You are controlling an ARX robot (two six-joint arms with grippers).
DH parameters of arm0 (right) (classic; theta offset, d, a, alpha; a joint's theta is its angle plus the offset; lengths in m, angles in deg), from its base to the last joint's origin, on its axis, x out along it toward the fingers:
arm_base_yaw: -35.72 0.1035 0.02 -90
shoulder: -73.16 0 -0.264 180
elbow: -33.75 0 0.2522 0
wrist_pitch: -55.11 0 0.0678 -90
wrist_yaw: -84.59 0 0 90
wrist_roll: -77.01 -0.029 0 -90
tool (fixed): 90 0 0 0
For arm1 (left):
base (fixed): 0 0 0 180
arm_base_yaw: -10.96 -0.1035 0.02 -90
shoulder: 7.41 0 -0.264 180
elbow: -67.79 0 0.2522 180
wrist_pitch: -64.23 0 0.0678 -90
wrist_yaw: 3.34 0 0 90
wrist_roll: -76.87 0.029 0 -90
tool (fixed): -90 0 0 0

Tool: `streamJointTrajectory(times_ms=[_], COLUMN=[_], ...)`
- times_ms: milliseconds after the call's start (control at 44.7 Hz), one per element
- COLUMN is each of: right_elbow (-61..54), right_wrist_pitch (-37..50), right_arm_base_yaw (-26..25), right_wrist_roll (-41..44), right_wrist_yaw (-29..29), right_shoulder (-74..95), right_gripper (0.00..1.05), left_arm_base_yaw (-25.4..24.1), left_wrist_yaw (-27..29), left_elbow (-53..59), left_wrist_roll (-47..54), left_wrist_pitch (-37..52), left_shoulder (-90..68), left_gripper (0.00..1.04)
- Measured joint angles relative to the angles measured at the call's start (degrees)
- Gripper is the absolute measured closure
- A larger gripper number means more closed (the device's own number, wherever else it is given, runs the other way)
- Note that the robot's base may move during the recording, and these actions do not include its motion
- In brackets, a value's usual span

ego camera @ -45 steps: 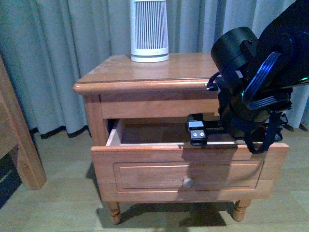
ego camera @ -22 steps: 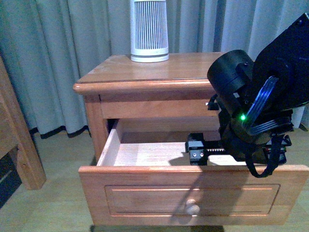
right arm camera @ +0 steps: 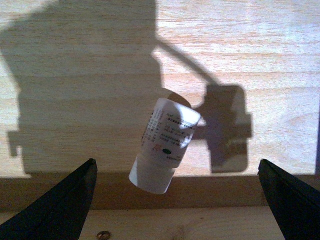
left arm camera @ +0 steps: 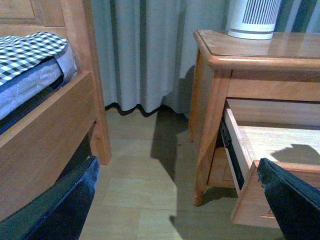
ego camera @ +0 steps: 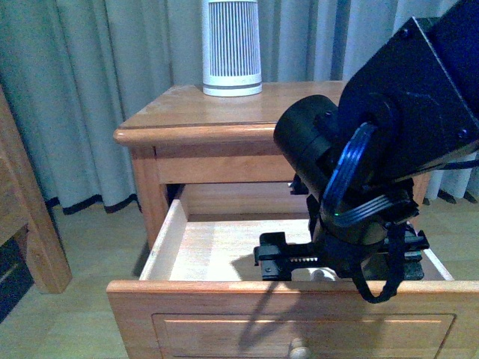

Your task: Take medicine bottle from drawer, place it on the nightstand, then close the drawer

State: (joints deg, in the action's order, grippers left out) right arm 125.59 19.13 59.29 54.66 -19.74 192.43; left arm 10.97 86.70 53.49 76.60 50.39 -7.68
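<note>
Here, the right gripper (right arm camera: pixel 175 167) hangs low inside the open drawer (ego camera: pixel 166 243), its jaws spread wide and holding nothing. Between the jaws, directly under them, the medicine bottle (right arm camera: pixel 165 145) lies on its side on the pale drawer floor. It is askew to the jaws, with its cap end touching or almost touching the inner face of a drawer wall. In the front view only a small white part of the bottle (ego camera: pixel 323 275) shows below the arm.

Above and behind the jaws is the top of the nightstand (ego camera: pixel 187 112), where a ribbed white device (ego camera: pixel 232 48) stands at the back against grey curtains (ego camera: pixel 90 90). Well away from the right jaws, the left gripper (left arm camera: pixel 175 170) hovers over the floor between the nightstand and a wooden bed frame (left arm camera: pixel 50 125). Its jaws are also spread and hold nothing.

The likely risks are these. The bottle is round and lying down, so it could roll or spin away as the jaws close. Because it is askew, the jaws might catch only a corner. A finger might also strike the nearby drawer wall.

In count, there is one bottle, one open drawer with one round knob (ego camera: pixel 299 348), one nightstand, one ribbed device and two grippers.
</note>
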Motion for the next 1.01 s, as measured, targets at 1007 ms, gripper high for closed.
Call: streamJointTrajectory(times_ms=[1007], right_elbow=[3.96], right_wrist_pitch=[-0.68], right_arm_base_yaw=[-2.23], right_wrist_roll=[0.11], right_wrist_yaw=[0.37], right_shoulder=[7.50], right_gripper=[0.21], left_arm_base_yaw=[0.00], left_wrist_yaw=[0.00], left_elbow=[0.00], left_wrist_roll=[0.00], left_wrist_pitch=[0.00], left_shoulder=[0.00], left_gripper=[0.07])
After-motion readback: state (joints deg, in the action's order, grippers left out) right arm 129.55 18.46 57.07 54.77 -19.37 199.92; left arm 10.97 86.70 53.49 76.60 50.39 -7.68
